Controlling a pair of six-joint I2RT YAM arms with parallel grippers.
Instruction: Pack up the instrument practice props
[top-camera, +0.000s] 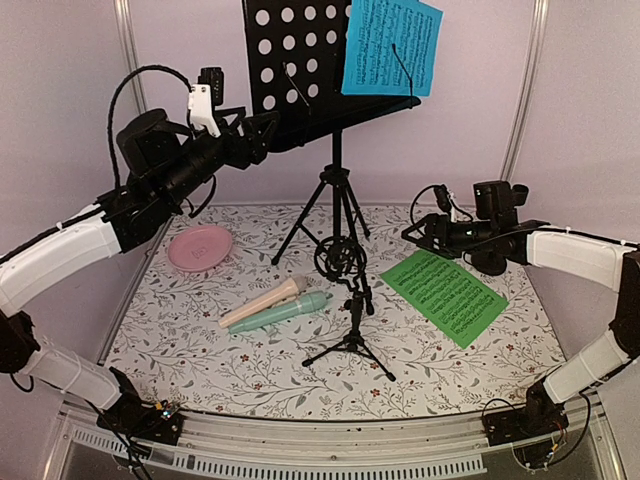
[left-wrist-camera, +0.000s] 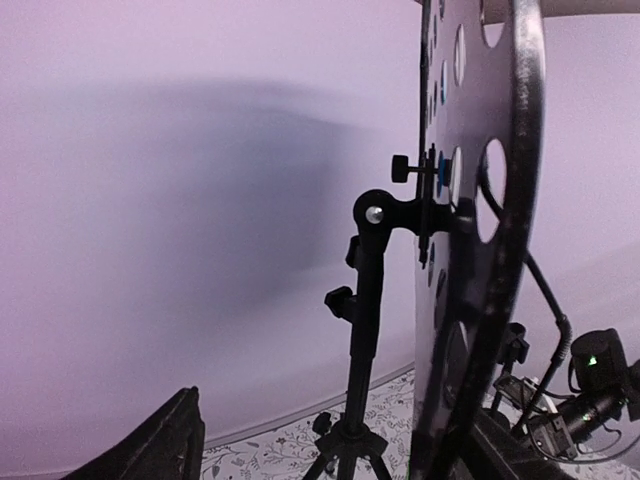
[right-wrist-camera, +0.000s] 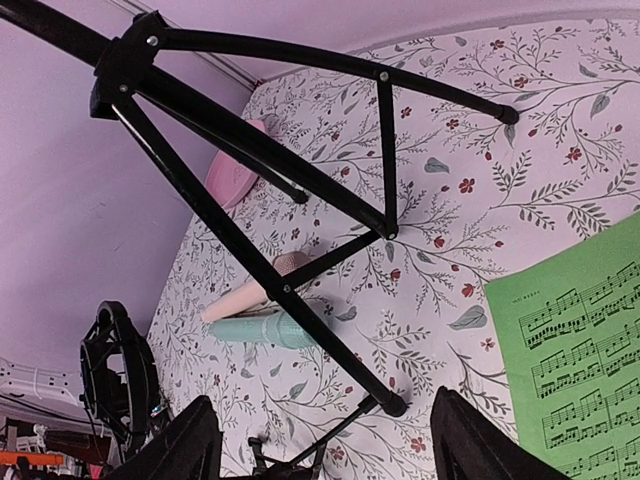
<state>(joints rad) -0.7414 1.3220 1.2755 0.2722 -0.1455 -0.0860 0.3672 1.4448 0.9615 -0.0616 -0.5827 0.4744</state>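
**Desk-side:** Which container are you looking at?

**Me:** I'm looking at the pink dish (top-camera: 200, 247), lying at the far left of the desk (top-camera: 200, 360), apart from the props. The beige microphone (top-camera: 262, 302) and mint microphone (top-camera: 290, 312) are lying side by side, right of the dish.

**Desk-side:** What's standing in the way?

**Me:** The black music rack (top-camera: 300, 70) is standing at the far middle on its tripod legs (top-camera: 335, 200), carrying the blue sheet (top-camera: 392, 45). A small black microphone tripod (top-camera: 350, 335) is standing just in front of those legs. The green sheet (top-camera: 445, 295) is lying flat on the right.

**Desk-side:** And the jaws?

**Me:** My left jaws are hanging released at the rack's left edge, and I cannot tell whether they are touching it. My right jaws are gaping too, grasping nothing, low between the legs and the green sheet.
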